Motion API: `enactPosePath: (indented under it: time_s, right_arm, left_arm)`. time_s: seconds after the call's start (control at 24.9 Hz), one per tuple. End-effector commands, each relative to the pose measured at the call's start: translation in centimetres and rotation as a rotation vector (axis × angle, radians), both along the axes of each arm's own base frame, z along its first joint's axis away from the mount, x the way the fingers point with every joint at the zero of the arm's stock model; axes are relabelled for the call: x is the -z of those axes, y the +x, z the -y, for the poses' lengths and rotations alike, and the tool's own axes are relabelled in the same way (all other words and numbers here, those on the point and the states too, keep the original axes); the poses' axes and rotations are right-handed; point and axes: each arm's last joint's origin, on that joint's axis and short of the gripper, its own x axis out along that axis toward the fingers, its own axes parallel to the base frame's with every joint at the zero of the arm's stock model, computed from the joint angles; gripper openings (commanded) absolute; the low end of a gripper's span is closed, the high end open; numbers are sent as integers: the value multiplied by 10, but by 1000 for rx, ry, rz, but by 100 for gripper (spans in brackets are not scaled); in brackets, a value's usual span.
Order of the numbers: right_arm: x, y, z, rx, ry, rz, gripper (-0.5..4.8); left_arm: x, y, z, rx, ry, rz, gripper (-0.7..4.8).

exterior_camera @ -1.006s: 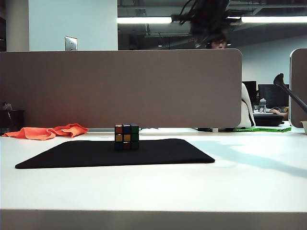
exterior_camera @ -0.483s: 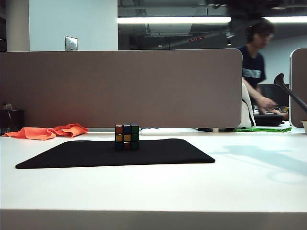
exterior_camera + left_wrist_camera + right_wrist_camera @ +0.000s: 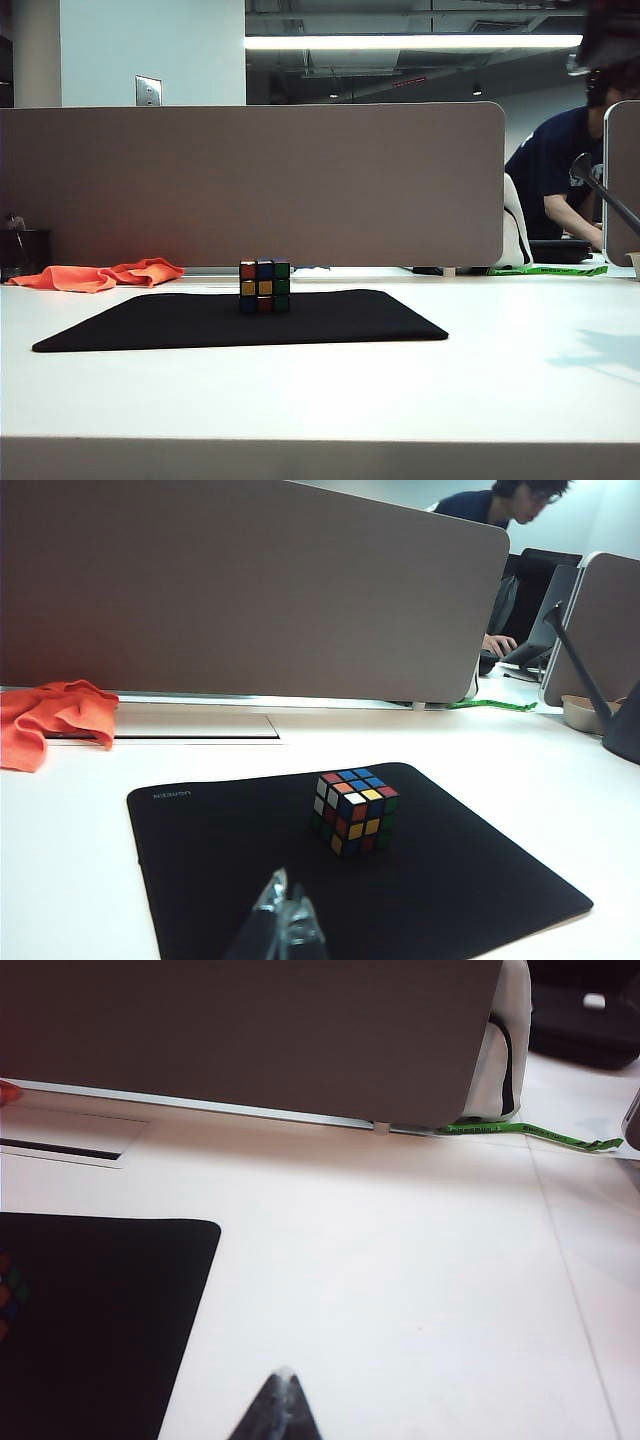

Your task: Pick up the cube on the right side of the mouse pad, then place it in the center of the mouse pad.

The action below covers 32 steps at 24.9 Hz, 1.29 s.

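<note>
A: Item one, the cube (image 3: 354, 811). Location?

B: On the pad (image 3: 200, 870), roughly mid-pad, upright, flat on one face. Nothing touches it. By the look of it, placement is done.

A: Appearance?

B: Small three-by-three puzzle, black frame, scrambled. Red, blue, yellow, orange, white and green stickers show in the left wrist view; the exterior view shows its front face, cube (image 3: 264, 286) on pad (image 3: 350, 315), with red, blue, green and yellow-orange squares.

A: Item two, grippers.

B: Left gripper (image 3: 284, 920): fingers pressed together, empty, held back short of the pad, apart from the cube. Right gripper (image 3: 283, 1396): tips closed to a point, empty, above bare table (image 3: 400, 1260) just beside the pad's right edge (image 3: 150, 1290). A sliver of the cube (image 3: 8, 1295) shows at that view's border.

A: Risks?

B: Low, in my judgement. A careless sweep of either arm across the pad could knock the cube off centre or drag the thin pad. The cloth (image 3: 50, 718) and partition (image 3: 250, 180) stand well clear.
</note>
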Motion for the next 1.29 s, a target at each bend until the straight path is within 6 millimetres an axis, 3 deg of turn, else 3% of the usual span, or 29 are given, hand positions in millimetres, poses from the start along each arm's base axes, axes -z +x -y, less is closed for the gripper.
enactPosePath:
  time_s: [0.04, 0.32, 0.6, 1.01, 1.29]
  right_arm:
    - [13, -20, 10, 6, 21, 79, -5]
    - [56, -75, 46, 142, 84, 186, -5]
    - [74, -101, 55, 163, 87, 258, -5]
    - [93, -114, 56, 213, 88, 291, -5]
    - [100, -112, 58, 277, 101, 272, -5]
  left_arm:
    - [-2, 0, 0, 1, -3, 11, -6]
    - [-3, -1, 0, 11, -19, 13, -6]
    - [-3, -1, 0, 11, -18, 12, -6]
    - [-3, -1, 0, 11, -19, 12, -6]
    - [-3, -1, 0, 11, -19, 12, -6]
